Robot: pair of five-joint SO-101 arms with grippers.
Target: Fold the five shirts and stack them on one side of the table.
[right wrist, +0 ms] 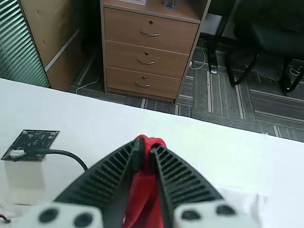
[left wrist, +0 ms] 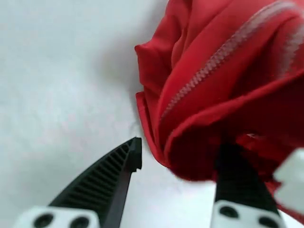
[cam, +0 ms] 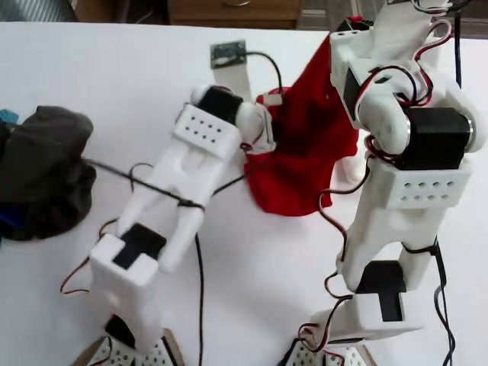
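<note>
White table (cam: 114,84) spread wide, and here's what's on it. Far left edge, a dark heap of clothes (cam: 42,171) sits bunched up, a scrap of blue cloth (cam: 7,117) tucked against it. Toward the far side, a small circuit board (cam: 229,53) perches on a white block (cam: 232,76). Just beside that, the red shirt (cam: 297,152) rests its lower edge on the tabletop. A black cable (cam: 145,179) trails across from the heap.

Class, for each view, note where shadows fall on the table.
Left wrist view: soft grey shadow on the table beside the red shirt. High view: only faint shadow beneath the left arm. Right wrist view: table evenly lit.
</note>
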